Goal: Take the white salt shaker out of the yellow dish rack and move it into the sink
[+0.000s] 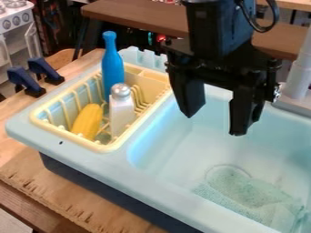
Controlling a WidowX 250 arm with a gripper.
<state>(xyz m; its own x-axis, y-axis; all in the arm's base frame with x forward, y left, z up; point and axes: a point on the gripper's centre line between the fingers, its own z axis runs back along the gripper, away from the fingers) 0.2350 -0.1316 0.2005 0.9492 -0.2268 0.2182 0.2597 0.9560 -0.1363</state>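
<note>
The black gripper (213,123) hangs over the light blue sink basin (176,136), its two fingers apart with nothing between them. To its left, a yellow dish rack (155,78) is set into the sink unit. Inside the rack, a blue bottle (112,63) stands upright at the back. A white shaker with a silver top (122,109) is upright in front of the bottle. Left of the shaker lies a yellow, elongated object (88,121), leaning along the rack. A pale green mesh cloth (243,193) lies on the basin floor, below the gripper.
Behind the gripper at the right rises a grey faucet (298,75). Dark blue clamps (24,82) sit on the wooden table (67,191) left of the sink. A brown bench (133,16) and a white toy stove (15,20) are farther back.
</note>
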